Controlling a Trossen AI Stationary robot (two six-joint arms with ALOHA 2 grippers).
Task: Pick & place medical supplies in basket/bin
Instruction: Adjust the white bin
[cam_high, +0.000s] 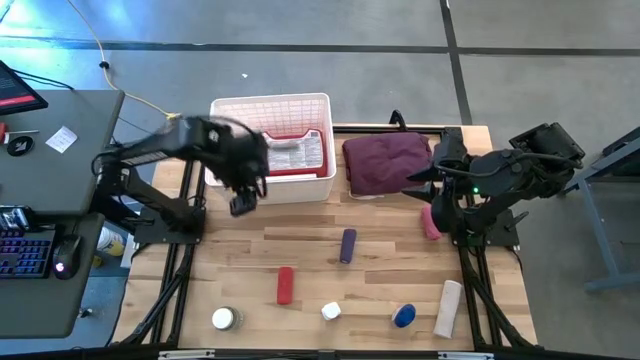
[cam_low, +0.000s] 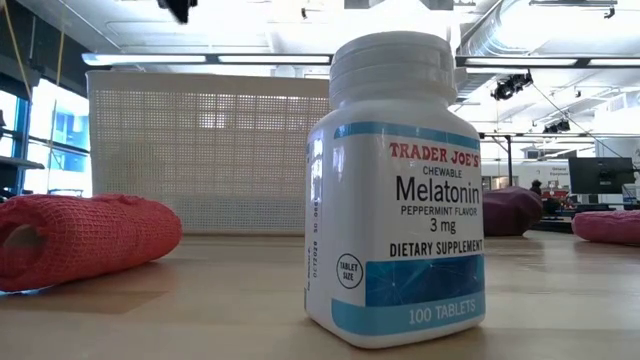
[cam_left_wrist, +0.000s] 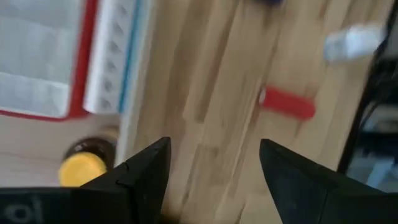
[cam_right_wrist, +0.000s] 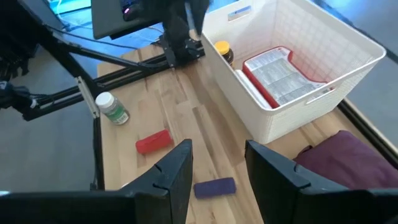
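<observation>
Left gripper (cam_high: 243, 203) fingers (cam_left_wrist: 146, 171) apart, empty. Right gripper (cam_right_wrist: 217, 158) fingers parted, empty, arm folded at right.

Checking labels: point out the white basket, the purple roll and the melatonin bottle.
white basket (cam_high: 322, 186): high view, bare front wall.
purple roll (cam_high: 347, 245): high view, middle of the cylinder.
melatonin bottle (cam_low: 400, 200): low view, front label.

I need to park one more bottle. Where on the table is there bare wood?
Bare wood lies between the white lattice basket and the red cylinder, left of the purple cylinder. The front edge is crowded: white-capped bottle, blue item, white cylinder.
</observation>
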